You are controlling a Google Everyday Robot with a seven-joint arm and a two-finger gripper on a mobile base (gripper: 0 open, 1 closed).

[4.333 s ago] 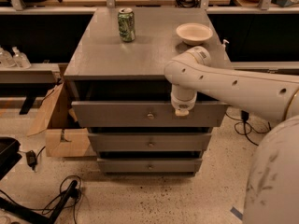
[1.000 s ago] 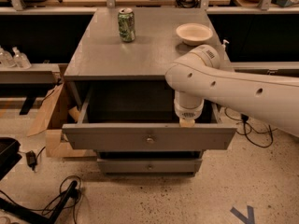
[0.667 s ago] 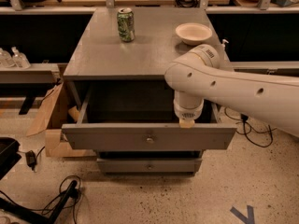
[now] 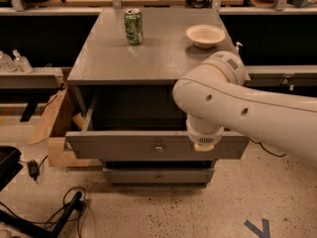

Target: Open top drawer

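Note:
The top drawer [image 4: 124, 145] of the grey cabinet is pulled far out toward me. Its wide grey front carries a small round brass knob [image 4: 158, 147] at centre, and its deep dark box interior [image 4: 133, 110] looks empty. My white arm reaches in from the right. The gripper [image 4: 204, 144] hangs at the drawer front's top edge, right of the knob, its pale tip showing below the wrist.
A green can [image 4: 133, 27] and a cream bowl [image 4: 205, 35] stand on the cabinet top [image 4: 148, 58]. A lower drawer front [image 4: 158, 175] is closed. A cardboard box [image 4: 54, 128] stands left of the cabinet. Cables [image 4: 59, 212] lie on the floor at front left.
Since 4.3 s ago the top drawer has gone from nearly closed to pulled far out. Over the last second only my arm has visibly moved.

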